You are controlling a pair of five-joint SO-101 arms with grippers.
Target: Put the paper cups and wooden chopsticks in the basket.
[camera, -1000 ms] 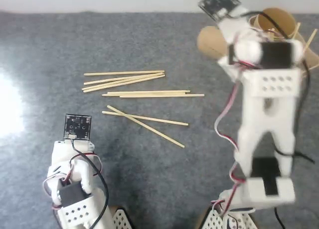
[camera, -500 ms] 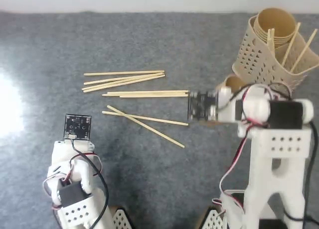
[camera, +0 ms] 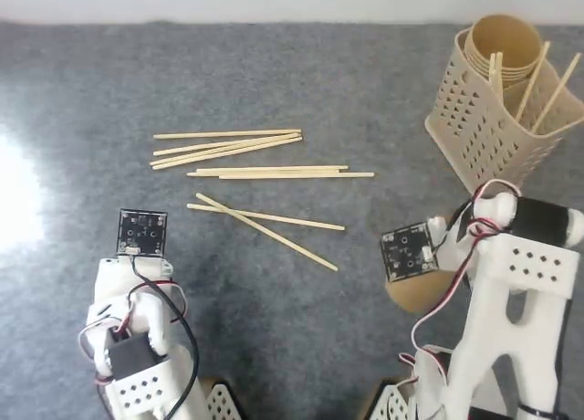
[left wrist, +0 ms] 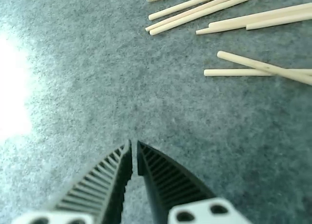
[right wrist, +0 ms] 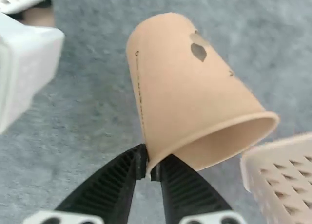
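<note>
Paper cup (right wrist: 190,87) hangs tipped, its rim pinched in the right gripper (right wrist: 148,168) jaws, near the basket (camera: 474,119); from high up the arm hides most of it. Left gripper (left wrist: 134,153) jaws are pressed together over bare mat (camera: 274,347), chopsticks (camera: 265,172) farther out.

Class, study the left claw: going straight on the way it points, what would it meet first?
Probably the bare grey mat just ahead of the left claw; the wooden chopsticks lie farther on and off to one side, though depth is unclear.

Nothing readable; the paper cup (right wrist: 190,107) carries one dark mark (right wrist: 198,49).
</note>
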